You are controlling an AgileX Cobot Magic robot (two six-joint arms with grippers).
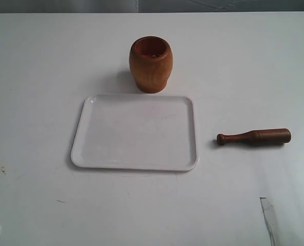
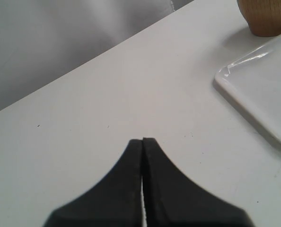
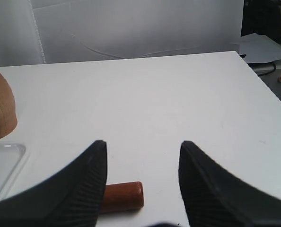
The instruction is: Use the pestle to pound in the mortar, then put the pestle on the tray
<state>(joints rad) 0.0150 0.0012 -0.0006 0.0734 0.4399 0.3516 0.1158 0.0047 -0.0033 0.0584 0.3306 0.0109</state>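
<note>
The white tabletop [image 1: 39, 77] spreads wide under plain light, with a pale grey backdrop [image 3: 131, 28] beyond its far edge. The mortar [image 1: 151, 63] stands upright toward the far side, just beyond the tray's far rim, with its reddish inside showing. The tray [image 1: 135, 132] lies flat in the middle. The pestle [image 1: 254, 137] lies on its side on the tabletop to the right of the tray and apart from it, with its knob toward the tray and its thick end away. The left tool [image 2: 143, 142] is closed, its 2 fingers pressed together on nothing, over bare tabletop near a tray corner. The right tool [image 3: 143, 146] is partly open and holds nothing. The pestle's thick end shows in the gap between its fingers.
</note>
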